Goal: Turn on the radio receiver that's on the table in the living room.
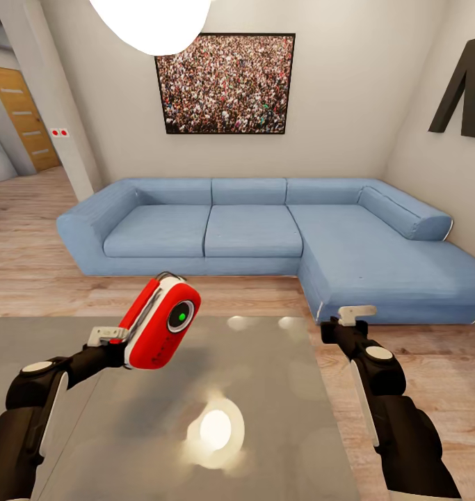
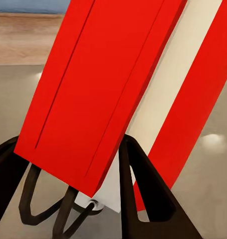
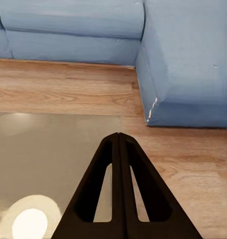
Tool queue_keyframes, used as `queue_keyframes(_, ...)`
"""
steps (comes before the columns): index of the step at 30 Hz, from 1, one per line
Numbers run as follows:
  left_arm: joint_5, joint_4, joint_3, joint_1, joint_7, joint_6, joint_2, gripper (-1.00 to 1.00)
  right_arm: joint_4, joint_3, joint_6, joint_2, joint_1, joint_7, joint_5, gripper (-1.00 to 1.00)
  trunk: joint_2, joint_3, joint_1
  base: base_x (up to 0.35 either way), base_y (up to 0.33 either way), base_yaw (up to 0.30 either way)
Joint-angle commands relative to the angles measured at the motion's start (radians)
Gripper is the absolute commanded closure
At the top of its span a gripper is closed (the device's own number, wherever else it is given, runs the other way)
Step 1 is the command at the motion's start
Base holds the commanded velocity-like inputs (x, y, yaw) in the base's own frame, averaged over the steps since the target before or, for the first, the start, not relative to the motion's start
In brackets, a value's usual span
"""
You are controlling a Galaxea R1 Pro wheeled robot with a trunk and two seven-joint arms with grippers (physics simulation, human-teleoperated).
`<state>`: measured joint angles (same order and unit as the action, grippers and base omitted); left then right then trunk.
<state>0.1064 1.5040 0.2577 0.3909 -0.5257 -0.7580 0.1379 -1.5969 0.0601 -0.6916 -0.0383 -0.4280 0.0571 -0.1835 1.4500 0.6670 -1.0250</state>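
Radio receiver point(image 1: 160, 324) tilted in left pincer point(image 1: 119, 339).

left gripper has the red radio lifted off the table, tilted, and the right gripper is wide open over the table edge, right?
Not quite: the right gripper is shut, fingers pressed together in the right wrist view. The rest holds: the left gripper holds the radio tilted above the table.

I see the radio receiver point(image 1: 160, 323) as smooth, hard red and white plastic with a slight sheen, its grey dial glossy. The tabletop point(image 1: 265, 431) is polished grey and mirror-like, throwing back lamp glare. At twelve o'clock the sofa point(image 1: 265, 233) looks like soft matt blue cloth. The floor point(image 1: 28, 271) is light wood plank, satin. Both claw fingers point(image 3: 118, 194) look matt black plastic.
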Motion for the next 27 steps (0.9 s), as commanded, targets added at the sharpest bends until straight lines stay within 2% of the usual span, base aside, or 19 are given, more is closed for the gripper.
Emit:
queue_keyframes(1,-0.010,-0.001,0.000,0.000,0.000,-0.001,0.000,1.00,0.000,0.000,0.000,0.000,0.000,-0.005,0.000,1.00,0.000,0.000,0.000,0.000,0.000,0.000)
queue_keyframes(14,-0.010,-0.004,0.000,0.000,0.001,-0.001,0.000,1.00,0.000,0.000,0.001,0.000,0.000,-0.013,0.002,1.00,0.000,0.000,0.000,0.000,0.000,0.000)
queue_keyframes(18,0.016,0.017,-0.001,-0.024,0.006,0.001,0.002,1.00,-0.015,-0.003,0.002,-0.023,0.004,-0.013,0.001,1.00,0.000,0.000,0.000,0.000,0.000,0.000)
queue_keyframes(27,0.055,-0.024,0.003,-0.075,0.006,0.002,0.005,1.00,-0.003,-0.003,0.032,-0.041,0.004,-0.013,0.001,1.00,0.000,0.000,0.000,0.000,0.000,0.000)
